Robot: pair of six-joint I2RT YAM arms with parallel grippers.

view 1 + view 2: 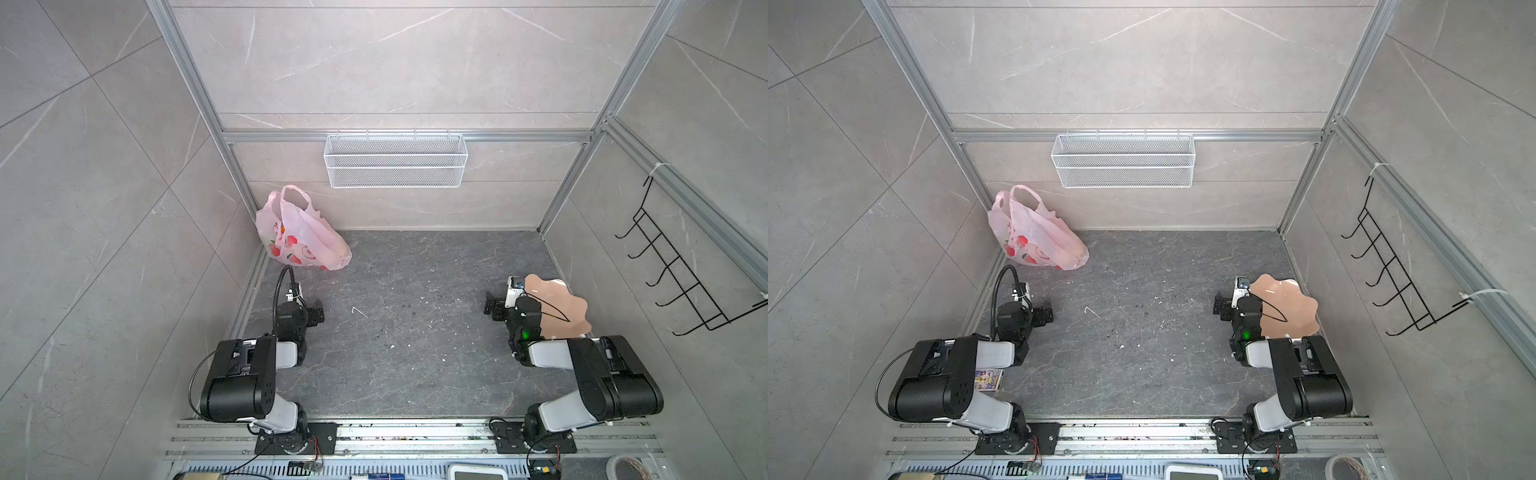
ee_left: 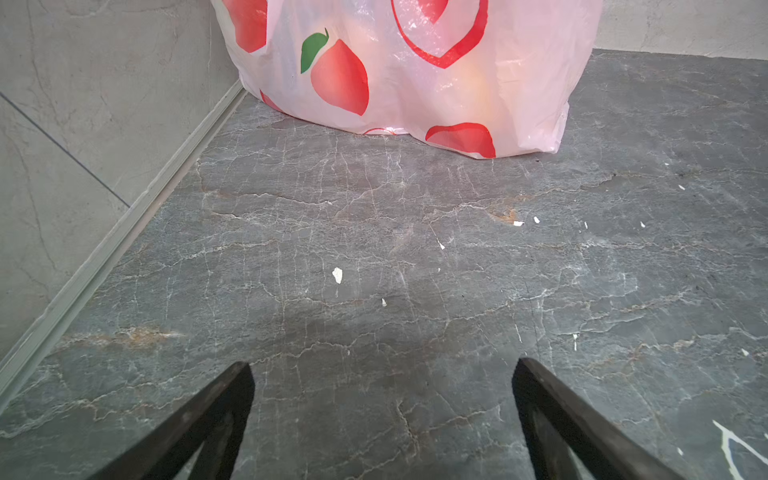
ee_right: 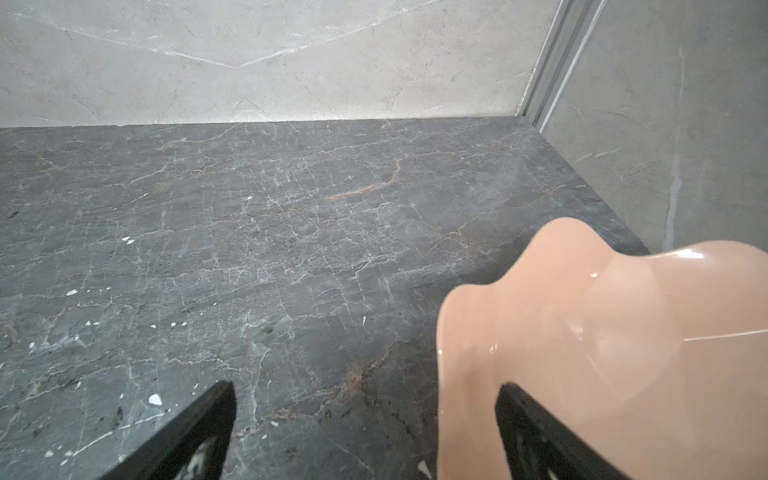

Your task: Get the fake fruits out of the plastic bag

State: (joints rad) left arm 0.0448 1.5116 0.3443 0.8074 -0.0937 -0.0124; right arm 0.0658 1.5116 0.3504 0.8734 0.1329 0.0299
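The right hand spreads wide, one finger over the peach plate.

Pale marble walls surround a dark stone floor.

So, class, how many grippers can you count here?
2. The left gripper is open, facing the bag in the far left corner; the right gripper is open, beside the plate. None seem hidden.

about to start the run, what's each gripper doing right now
Left gripper: open, holding nothing.
Right gripper: open, holding nothing.
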